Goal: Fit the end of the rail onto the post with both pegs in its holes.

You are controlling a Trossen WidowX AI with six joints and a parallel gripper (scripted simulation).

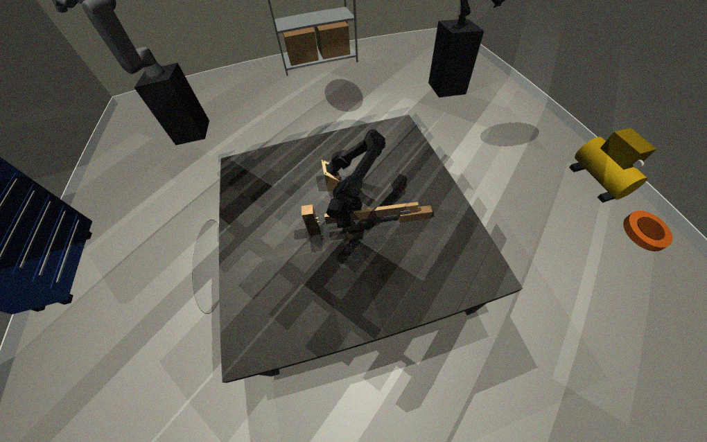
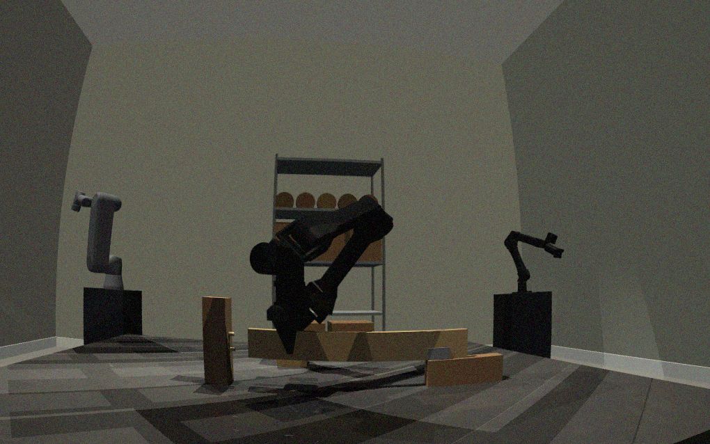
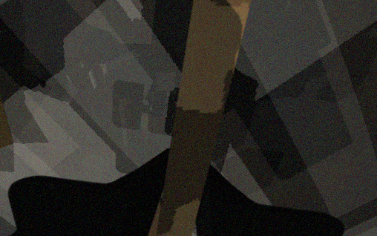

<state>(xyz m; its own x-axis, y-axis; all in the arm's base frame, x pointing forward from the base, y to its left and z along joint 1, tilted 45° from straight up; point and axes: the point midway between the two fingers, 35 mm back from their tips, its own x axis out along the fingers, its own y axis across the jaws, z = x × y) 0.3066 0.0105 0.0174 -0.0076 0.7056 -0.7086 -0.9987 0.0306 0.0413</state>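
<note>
The gripper (image 1: 342,223) (image 2: 289,349) (image 3: 188,160) is shut on the long wooden rail (image 1: 385,210) (image 2: 387,345) (image 3: 208,74), close to its near end. The rail is off the table and looks about level in the exterior view. Its far end sits at the grey bracket (image 2: 438,353) on the low footboard block (image 1: 416,215) (image 2: 463,370). The wooden post (image 1: 310,221) (image 2: 215,340) stands upright at the left. Its upper peg (image 2: 231,334) and lower peg (image 2: 232,348) stick out toward the rail, with a small gap between them and the rail's end. The end holes are hidden.
A pale wooden piece (image 1: 330,177) (image 2: 292,362) stands on the dark table (image 1: 292,333) behind the rail, beside the arm. The arm's links rise above and behind the rail. Shelves, pedestals with other arms and a yellow machine (image 1: 610,166) stand away from the table.
</note>
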